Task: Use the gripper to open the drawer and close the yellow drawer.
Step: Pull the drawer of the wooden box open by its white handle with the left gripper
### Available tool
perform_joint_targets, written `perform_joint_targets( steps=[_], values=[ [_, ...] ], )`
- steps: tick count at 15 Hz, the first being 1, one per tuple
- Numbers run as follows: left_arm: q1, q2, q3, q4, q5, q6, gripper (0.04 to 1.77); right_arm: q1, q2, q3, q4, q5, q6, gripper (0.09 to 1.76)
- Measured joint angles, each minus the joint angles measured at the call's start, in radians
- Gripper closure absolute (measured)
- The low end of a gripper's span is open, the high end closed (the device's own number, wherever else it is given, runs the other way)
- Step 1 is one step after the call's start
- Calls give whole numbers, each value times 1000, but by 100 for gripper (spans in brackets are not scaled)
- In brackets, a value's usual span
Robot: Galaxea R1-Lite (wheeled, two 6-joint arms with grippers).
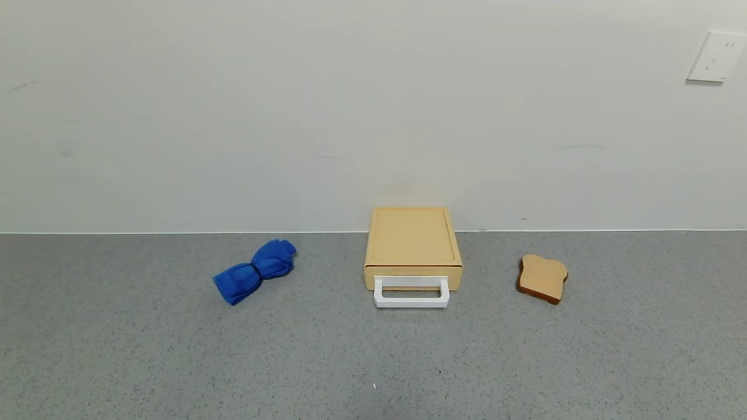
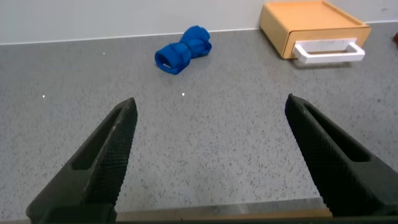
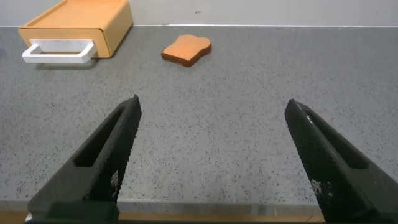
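The shallow pale yellow drawer (image 1: 412, 282) is seen shut inside its flat matching yellow casing (image 1: 412, 239), set against the wall at the middle of the grey speckled desk (image 1: 373, 361), its white rectangular loop handle (image 1: 411, 293) facing the robot. A rolled blue cloth (image 1: 254, 270) lies to its left, a tan toast slice (image 1: 543, 278) to its right. The left end effector (image 2: 208, 155) and the right end effector (image 3: 211, 155) are held wide apart above the near desk, well short of the drawer, nothing gripped.
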State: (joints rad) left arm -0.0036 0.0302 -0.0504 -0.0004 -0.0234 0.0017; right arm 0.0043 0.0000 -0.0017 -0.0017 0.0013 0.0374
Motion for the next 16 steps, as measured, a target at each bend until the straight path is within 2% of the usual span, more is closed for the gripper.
perform_joint_targets(
  steps=[14,16],
  values=[
    [0,0,0,0,0,0,9,0,0,0,0,0,0,15],
    [0,44,-51,-1,3,-1,9,0,0,0,0,0,0,15]
  ],
)
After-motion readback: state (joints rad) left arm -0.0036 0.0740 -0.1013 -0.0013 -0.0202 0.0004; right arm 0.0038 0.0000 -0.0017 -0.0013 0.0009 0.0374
